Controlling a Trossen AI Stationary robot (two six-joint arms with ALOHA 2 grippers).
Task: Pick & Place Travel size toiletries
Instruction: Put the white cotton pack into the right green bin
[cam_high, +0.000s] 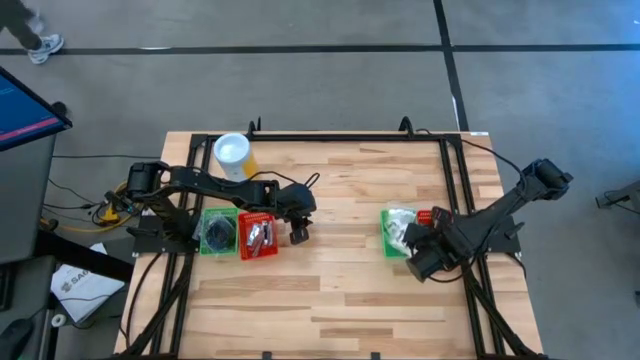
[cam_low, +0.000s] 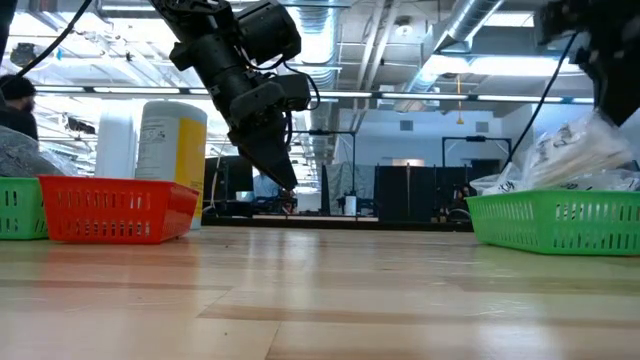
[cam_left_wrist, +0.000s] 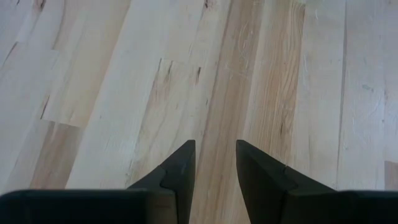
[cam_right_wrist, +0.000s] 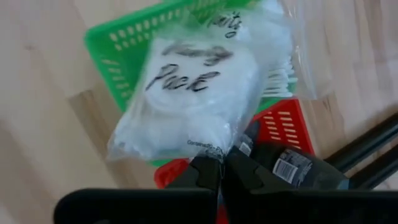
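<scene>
Toiletries lie sorted in trays on the wooden table (cam_high: 340, 290). From the high view, a green tray (cam_high: 217, 232) holding black round pieces sits touching a red tray (cam_high: 257, 235) with small silvery tubes (cam_high: 258, 234), both at the left; a yellow cylinder with a white top (cam_high: 233, 156) stands behind them. The left gripper (cam_high: 298, 235) hangs just beside the red tray, over bare wood. At the right, another green tray (cam_high: 398, 232) holds white packets, and the right gripper (cam_high: 424, 262) is at its near corner.

From the low view, the left gripper (cam_low: 287, 185) points down, clear of the table, near the red tray (cam_low: 115, 210). The right green tray (cam_low: 560, 220) carries a heap of clear bags (cam_low: 575, 150).

From the left wrist view, the fingers (cam_left_wrist: 180, 171) are spread slightly apart with nothing between them, above plain boards.

From the right wrist view, the right gripper (cam_right_wrist: 222, 168) is pinching the edge of a clear bag of white cotton pads, lifted over the green tray (cam_right_wrist: 121, 46). Handwriting on the bag reads "Pack"; the words above it are blurred. A barcode label (cam_right_wrist: 287, 167) shows on a dark item in a red tray (cam_right_wrist: 283, 127).
</scene>
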